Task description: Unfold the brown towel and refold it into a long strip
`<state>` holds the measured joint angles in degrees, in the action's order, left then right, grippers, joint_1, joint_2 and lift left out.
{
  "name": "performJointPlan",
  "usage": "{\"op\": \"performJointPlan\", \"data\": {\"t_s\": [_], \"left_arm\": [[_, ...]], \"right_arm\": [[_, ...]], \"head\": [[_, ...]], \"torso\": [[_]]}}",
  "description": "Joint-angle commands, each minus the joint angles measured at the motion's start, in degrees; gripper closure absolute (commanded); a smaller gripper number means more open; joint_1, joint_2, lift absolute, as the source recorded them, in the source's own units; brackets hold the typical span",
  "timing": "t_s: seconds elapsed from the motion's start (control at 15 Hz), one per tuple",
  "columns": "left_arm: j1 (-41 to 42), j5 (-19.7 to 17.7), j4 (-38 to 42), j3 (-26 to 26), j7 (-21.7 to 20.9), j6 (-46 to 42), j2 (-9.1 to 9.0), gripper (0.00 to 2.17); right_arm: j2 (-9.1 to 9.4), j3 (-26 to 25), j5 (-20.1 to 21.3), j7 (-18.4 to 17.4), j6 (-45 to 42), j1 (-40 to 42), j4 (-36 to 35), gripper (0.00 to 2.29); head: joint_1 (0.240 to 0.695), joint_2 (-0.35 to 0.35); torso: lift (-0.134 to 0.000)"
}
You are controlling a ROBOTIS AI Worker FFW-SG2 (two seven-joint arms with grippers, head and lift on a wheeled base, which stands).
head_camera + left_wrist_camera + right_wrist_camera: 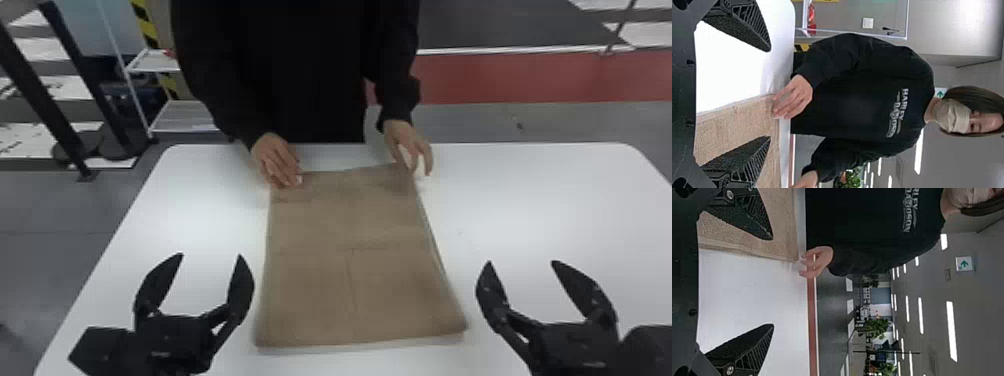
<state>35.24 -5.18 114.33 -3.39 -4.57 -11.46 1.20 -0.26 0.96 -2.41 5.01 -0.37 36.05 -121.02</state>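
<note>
Brown cloth towel (350, 285), rectangular, lies flat on the white smooth-topped table (560, 210) between our two-fingered black left gripper (210, 255) and black right gripper (522, 262). Both claws are open, empty. One bare hand (277, 161) touches a far corner; another bare hand (407, 144) is at the opposite far corner. Main risk, we judge: starting while those hands are there; a tug either way could skew the cloth. Edges look layered, so a shallow pinch may catch one ply and slide it off the rest; too low, and our fingertips scrape the tabletop.
</note>
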Motion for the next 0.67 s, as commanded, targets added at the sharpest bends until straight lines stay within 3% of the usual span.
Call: {"op": "performJointPlan", "data": {"t_s": [0.0, 0.6], "left_arm": [[0.0, 0.0, 0.0, 0.0, 0.0, 0.0, 0.04, 0.08], [0.0, 0.0, -0.1, 0.1, -0.1, 0.0, 0.04, 0.08]], "right_arm": [[0.0, 0.0, 0.0, 0.0, 0.2, 0.0, -0.1, 0.09], [0.0, 0.0, 0.0, 0.0, 0.2, 0.0, -0.1, 0.09]], "head": [[0.695, 0.068], [0.695, 0.068]], "torso": [[-0.123], [-0.123]]}}
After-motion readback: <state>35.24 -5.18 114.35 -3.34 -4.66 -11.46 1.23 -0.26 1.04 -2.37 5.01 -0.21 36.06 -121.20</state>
